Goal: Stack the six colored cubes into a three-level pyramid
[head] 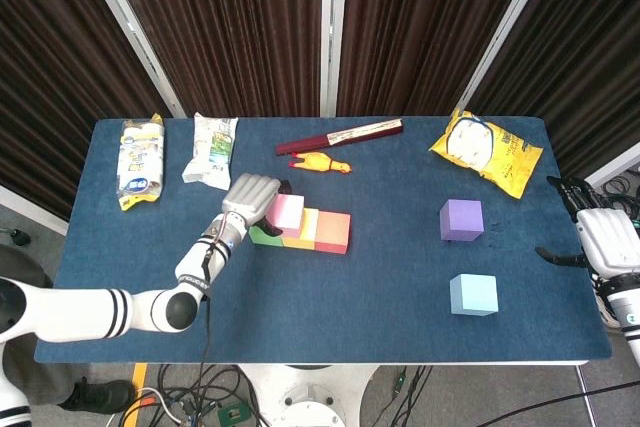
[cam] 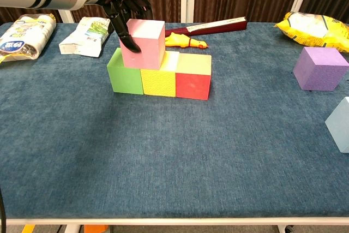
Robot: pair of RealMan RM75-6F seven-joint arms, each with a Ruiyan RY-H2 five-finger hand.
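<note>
Left hand [cam: 122, 5] gripping pink cube [cam: 143, 42] atop green cube [cam: 125, 72] and yellow cube [cam: 159, 78], packet lettering illegible, right hand [head: 606, 240] open, visible in head view only

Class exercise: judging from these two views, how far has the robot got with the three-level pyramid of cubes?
Done: the green cube, yellow cube and red cube form the base row. In hand: the left hand holds the pink cube on green and yellow. Left: the purple cube and light blue cube, loose near the idle right hand.
</note>
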